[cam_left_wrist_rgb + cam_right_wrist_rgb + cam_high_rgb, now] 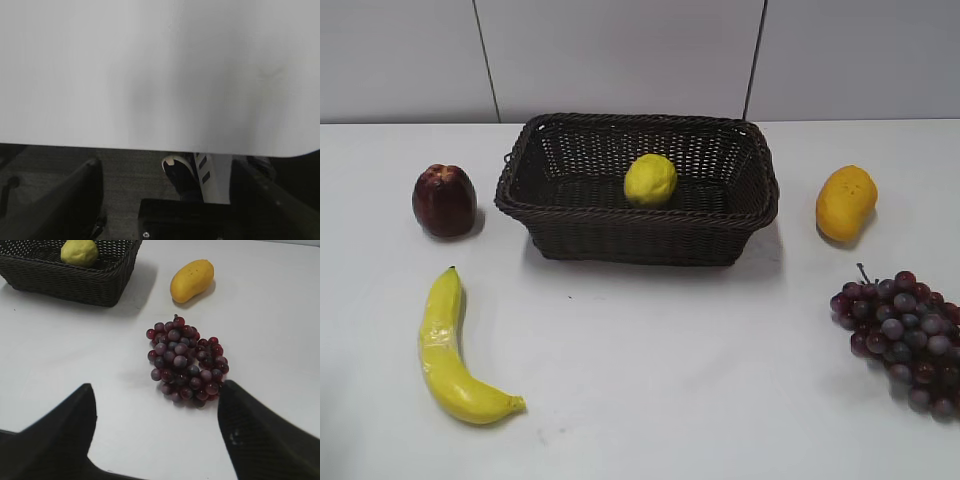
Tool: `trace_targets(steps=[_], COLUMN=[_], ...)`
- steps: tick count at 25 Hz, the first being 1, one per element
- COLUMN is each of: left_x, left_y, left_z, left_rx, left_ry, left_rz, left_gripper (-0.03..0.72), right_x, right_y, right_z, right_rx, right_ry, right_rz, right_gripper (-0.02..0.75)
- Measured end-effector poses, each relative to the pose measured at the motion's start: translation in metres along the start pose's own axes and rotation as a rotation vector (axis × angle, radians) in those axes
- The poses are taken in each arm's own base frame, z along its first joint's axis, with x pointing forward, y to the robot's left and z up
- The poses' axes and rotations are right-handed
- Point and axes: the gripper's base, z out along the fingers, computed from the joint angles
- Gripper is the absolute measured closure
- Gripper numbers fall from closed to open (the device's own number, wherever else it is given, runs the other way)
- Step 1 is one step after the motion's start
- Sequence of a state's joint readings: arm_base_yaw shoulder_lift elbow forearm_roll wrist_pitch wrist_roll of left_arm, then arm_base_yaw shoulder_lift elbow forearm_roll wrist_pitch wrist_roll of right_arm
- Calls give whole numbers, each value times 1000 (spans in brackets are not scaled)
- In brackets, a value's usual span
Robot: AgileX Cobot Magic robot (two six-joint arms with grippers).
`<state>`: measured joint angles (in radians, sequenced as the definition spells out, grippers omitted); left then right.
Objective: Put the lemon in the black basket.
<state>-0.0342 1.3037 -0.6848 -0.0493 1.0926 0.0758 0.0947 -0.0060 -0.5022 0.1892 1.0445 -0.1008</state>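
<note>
Lemon (pixel 650 180): 1, inside 1 black basket (pixel 570 214); 2 grippers, left (pixel 165 200) and right (pixel 155 430), both spread, empty.

Grapes (pixel 905 340) cut off by ext. view's right edge. Black basket (pixel 60 277) cropped at rt wrist view's top-left; its near wall hides lemon's (pixel 79 252) underside.

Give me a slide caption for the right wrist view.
Open right tool above grapes; lemon in black basket.
</note>
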Motion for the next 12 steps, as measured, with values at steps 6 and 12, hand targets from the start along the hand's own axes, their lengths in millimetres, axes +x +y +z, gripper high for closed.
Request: trace_targets(steps=[6, 12], left_x=[42, 64], left_y=[-5, -10], left_z=[11, -11], left_rx=[38, 55], left_ry=[-41, -232], left_rz=[-21, -20], left_gripper=[106, 106], right_x=[0, 0], right_y=[0, 0], right_z=[0, 0], right_rx=[0, 0], right_ry=[0, 0], right_rz=[0, 0], right_gripper=[167, 167])
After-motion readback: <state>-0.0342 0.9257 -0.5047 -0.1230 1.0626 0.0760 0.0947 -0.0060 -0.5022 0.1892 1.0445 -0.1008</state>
